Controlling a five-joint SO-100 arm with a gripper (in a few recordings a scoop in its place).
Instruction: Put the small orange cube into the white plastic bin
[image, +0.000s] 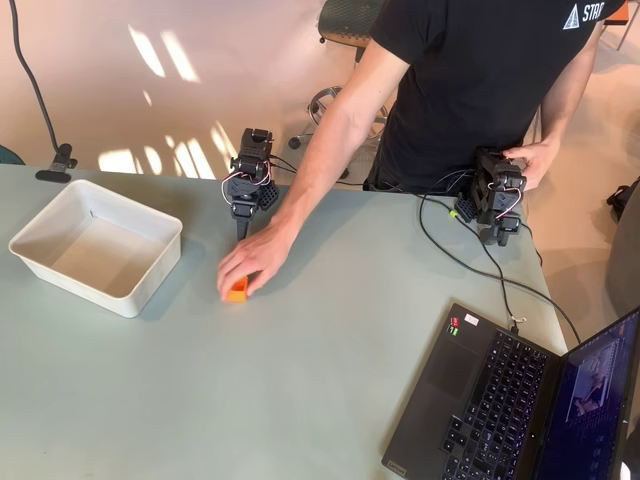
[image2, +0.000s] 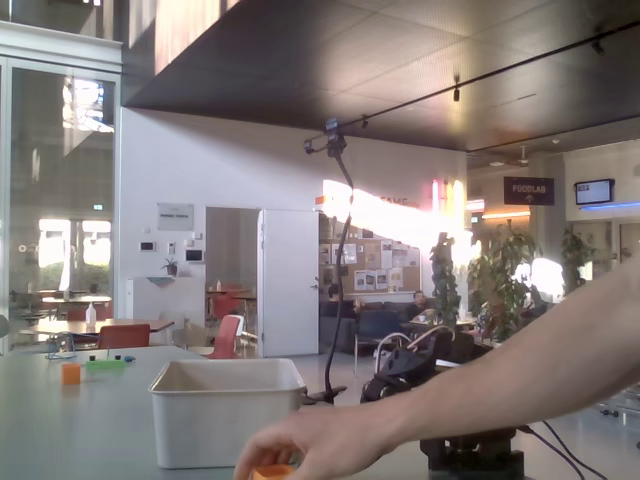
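Note:
In the overhead view a person's hand (image: 255, 258) covers most of the small orange cube (image: 238, 291) on the pale table, a little right of the white plastic bin (image: 60, 268). The bin holds nothing. My black arm (image: 250, 170) is folded at the table's far edge. Its gripper (image: 242, 228) points down just behind the hand, its fingers together with nothing in them. In the fixed view the hand (image2: 320, 445) rests over the cube (image2: 272, 471) in front of the bin (image2: 228, 415), and the arm (image2: 405, 365) stands behind the forearm.
An open laptop (image: 500, 400) takes up the near right corner, with a cable (image: 470, 262) running to it. A lamp clamp (image: 60, 163) sits at the far left edge. In the fixed view another orange block (image2: 70, 373) and green pieces (image2: 105, 365) lie far off.

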